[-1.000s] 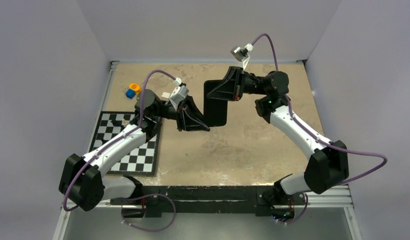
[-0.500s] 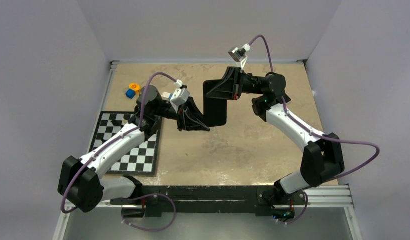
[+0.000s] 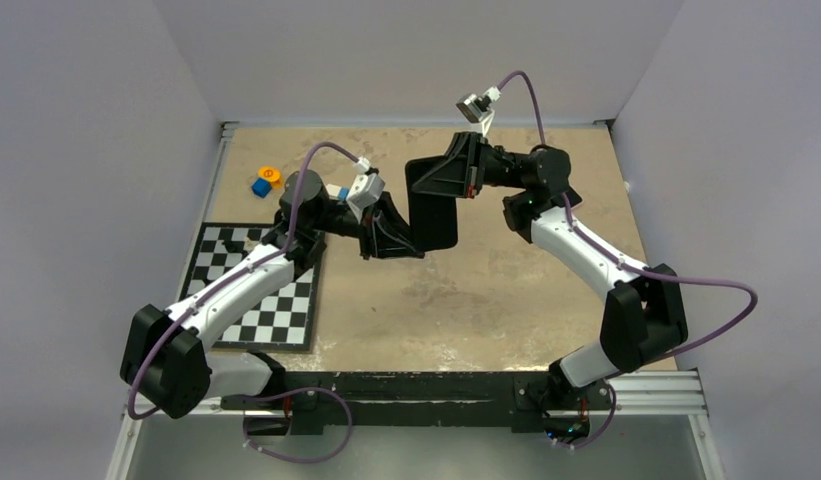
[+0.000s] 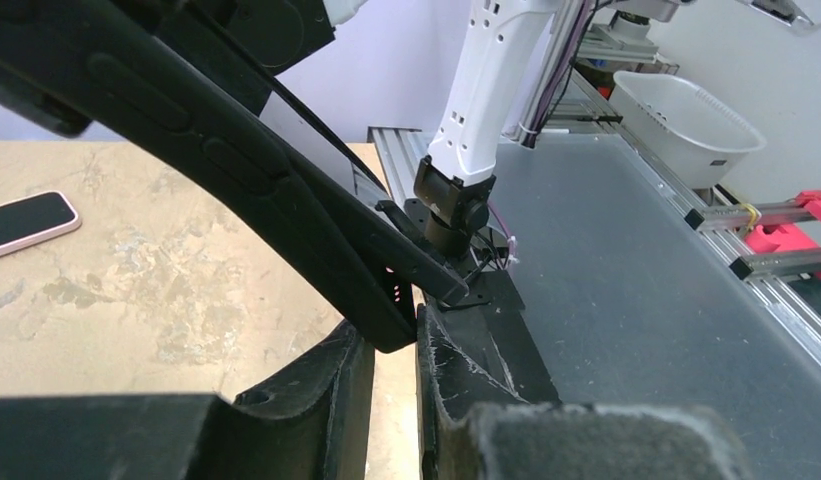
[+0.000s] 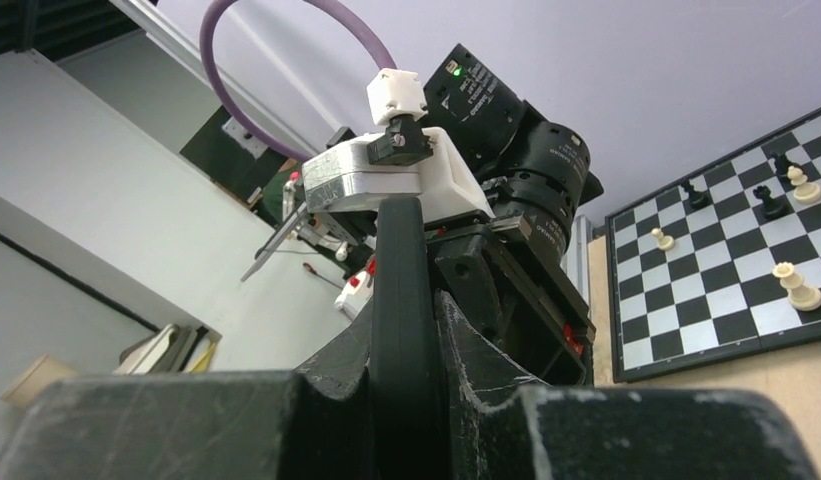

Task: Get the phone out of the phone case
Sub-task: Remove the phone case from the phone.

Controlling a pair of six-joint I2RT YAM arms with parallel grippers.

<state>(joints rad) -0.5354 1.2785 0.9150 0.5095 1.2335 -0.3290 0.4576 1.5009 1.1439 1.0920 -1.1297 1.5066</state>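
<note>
Black case is held aloft over bench centre, slightly toward 12 o'clock. Left gripper is pinched narrow on its 7 o'clock corner. Right gripper is clamped narrow on its 12 o'clock end. Left wrist view: pink-edged phone lies flat on bench, apart from case. Chessboard at 8 o'clock.

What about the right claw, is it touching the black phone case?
Touching. The right wrist view shows the right gripper clamped on the phone case, both fingers pressed against its edge with no gap.
</note>
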